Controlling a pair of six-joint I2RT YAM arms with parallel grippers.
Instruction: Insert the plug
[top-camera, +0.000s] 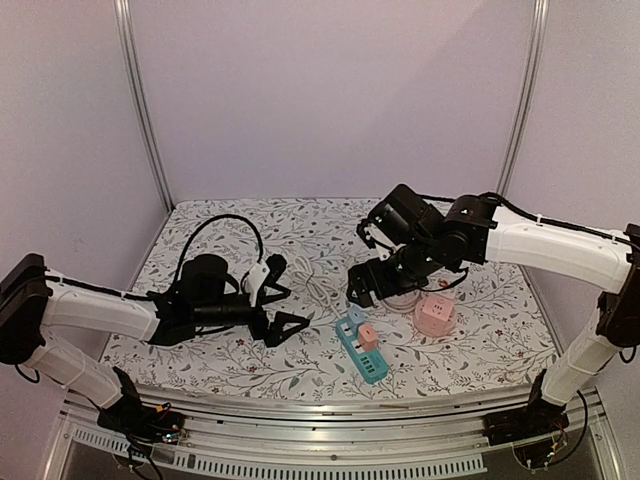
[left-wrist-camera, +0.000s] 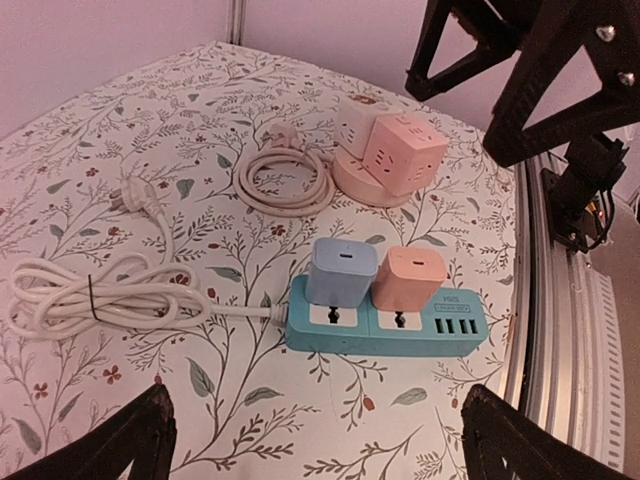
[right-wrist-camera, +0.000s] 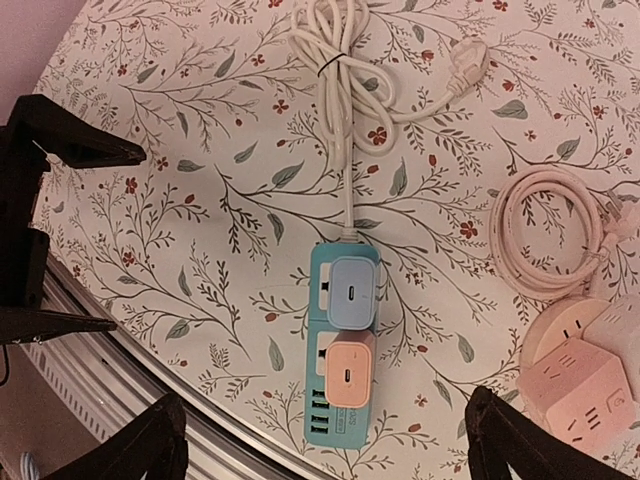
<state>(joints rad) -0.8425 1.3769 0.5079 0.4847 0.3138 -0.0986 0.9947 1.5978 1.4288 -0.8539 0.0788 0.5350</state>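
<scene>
1. Risk, seating: the blue plug (right-wrist-camera: 353, 290) and the pink plug (right-wrist-camera: 347, 372) both stand in the teal power strip (right-wrist-camera: 335, 258). In the left wrist view each looks flush on its socket, but depth cannot be confirmed from above. If you count the insertion as done and a plug is only part-way in, it may tip or work loose.
2. Risk, sliding strip: the power strip lies loose on the patterned table (right-wrist-camera: 180, 230) and nothing braces it. Any further downward push that lands off-centre would probably skate the strip or rock it rather than drive the pins home.
3. Risk, snagging: the white cable (right-wrist-camera: 335, 60) runs from the far end of the strip, and the cream cable coil (right-wrist-camera: 545, 235) and pink cube socket (right-wrist-camera: 580, 400) lie to one side. A low sideways move could drag one of these and pull the strip with it.
4. Right gripper (right-wrist-camera: 326, 393): spread wide and holding nothing. In its own wrist view both fingers stand well apart from the plugs, with the pink plug nearly centred between them and the blue plug just beyond it.
5. Overhead, the right gripper hangs above the far end of the strip, touching nothing.
6. Left gripper (left-wrist-camera: 315, 392): also spread wide and empty, facing the long side of the strip from well apart. You could use it to steady the strip if you need to press again.
</scene>
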